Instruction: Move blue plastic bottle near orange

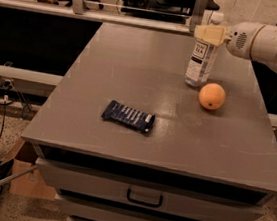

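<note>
While it stands upright on the far right part of the flat grey table top (133, 71), the tall clear plastic bottle (201, 60), white-capped and with a white label in dark print, is clasped near its shoulder by the robot's cream-coloured two-finger gripper (211, 34), jaws drawn in narrow against the bottle. The white robot arm (268, 42) reaches in from the right edge. Just beside the bottle, to its front right, sits the smooth round orange fruit (211, 96); whether the two touch cannot be told. Toward the middle front of the table lies a flat dark blue snack wrapper (128, 117), well apart from both. Below the top, a grey drawer (93, 190) faces forward, and a brown cardboard box (25, 179) sits on the floor at lower left.
</note>
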Tool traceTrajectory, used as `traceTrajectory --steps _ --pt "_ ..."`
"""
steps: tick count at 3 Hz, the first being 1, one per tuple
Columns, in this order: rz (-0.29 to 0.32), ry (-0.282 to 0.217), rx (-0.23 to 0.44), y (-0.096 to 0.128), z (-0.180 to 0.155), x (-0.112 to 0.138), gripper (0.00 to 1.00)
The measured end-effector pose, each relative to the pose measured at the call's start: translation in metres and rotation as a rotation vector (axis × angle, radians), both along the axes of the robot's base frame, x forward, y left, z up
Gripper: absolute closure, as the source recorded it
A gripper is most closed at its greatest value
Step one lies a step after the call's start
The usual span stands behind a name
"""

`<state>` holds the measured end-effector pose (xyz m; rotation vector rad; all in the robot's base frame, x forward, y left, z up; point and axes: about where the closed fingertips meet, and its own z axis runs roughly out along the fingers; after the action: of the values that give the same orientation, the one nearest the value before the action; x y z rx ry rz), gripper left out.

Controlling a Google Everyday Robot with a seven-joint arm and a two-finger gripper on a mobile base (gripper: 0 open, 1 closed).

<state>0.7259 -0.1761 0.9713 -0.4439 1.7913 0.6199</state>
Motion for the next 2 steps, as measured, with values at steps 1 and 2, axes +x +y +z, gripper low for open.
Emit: traceTrajectory --steps 1,2 --pt "0.011 -0.015 -0.007 0.0051 -0.0065 -0.0077 0.82" --pt "0.014 -0.026 -0.021 0.0075 -0.0068 -0.0097 0.6"
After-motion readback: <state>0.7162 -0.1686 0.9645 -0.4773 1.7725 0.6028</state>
